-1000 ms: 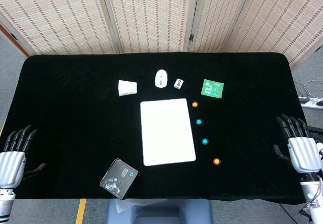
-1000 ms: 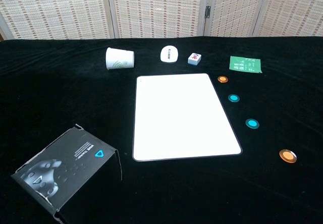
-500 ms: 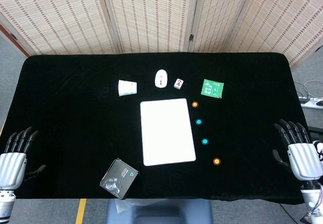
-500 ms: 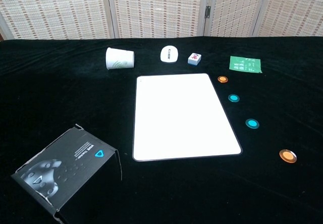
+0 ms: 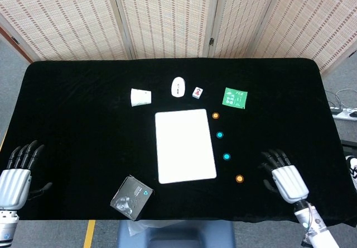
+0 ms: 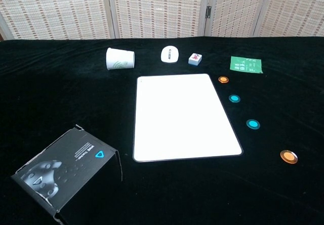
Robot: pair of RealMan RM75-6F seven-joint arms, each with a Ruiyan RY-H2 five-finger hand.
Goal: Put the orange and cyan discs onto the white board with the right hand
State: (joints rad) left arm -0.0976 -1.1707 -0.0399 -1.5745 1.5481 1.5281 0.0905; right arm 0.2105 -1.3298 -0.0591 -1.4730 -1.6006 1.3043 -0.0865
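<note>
woven folding screens | black-draped table | grey floor

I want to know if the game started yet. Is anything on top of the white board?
No, the white board is bare in both views. All four discs lie on the black cloth to its right, like the nearest orange disc. What is under the board cannot be seen.

Little is reading clearly. The dark box lying at seven o'clock on the worktop is showing a line of small white lettering beside a cyan triangle mark, too small to make out. The green card at one o'clock is carrying white print, unreadable. The small tile is bearing a red figure.
</note>
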